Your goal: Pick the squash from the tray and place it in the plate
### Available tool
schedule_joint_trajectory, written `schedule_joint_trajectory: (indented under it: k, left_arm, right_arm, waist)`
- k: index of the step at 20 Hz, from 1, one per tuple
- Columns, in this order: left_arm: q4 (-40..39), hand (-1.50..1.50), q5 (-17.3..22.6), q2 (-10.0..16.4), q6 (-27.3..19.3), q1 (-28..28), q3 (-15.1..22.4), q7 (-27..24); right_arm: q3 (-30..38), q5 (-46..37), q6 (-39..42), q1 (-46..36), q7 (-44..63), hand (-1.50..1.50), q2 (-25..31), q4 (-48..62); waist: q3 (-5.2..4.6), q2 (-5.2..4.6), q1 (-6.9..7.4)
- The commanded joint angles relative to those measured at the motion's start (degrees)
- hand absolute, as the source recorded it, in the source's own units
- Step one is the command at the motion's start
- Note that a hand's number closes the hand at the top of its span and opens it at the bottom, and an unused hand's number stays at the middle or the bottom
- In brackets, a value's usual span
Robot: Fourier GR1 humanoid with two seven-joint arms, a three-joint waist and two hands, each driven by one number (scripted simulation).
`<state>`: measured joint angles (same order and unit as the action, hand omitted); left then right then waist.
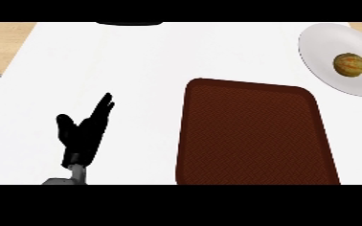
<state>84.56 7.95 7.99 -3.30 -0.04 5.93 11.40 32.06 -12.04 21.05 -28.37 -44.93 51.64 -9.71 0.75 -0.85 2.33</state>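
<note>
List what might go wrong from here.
1. The squash lies on the plate; being round, it might roll toward the rim.
2. The plate runs past the view's right edge, so its footing there cannot be checked.
3. The right hand is out of view, so its clearance from the plate is unknown.

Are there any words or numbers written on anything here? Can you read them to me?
There are no words, numbers or signs to read.
Brown tray: only a woven pattern, no writing.
White plate: plain.
Squash on the plate: stripes, no label.
Left hand: plain black.
White counter: nothing written.
Dark thing at the top edge: mostly cut off, no writing shows.
</note>
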Motion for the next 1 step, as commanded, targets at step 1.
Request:
schedule_joint_trajectory:
  k: [1]
  left_arm:
    - [-3.81, 0.0, 0.16, 0.17, 0.55, -1.36, -0.81, 0.44]
  right_arm:
    - [-0.52, -0.5, 4.5, 2.28, -5.38, -1.5, 0.93, -0.14]
  waist:
    - [-0.3, -0.18, -0.8]
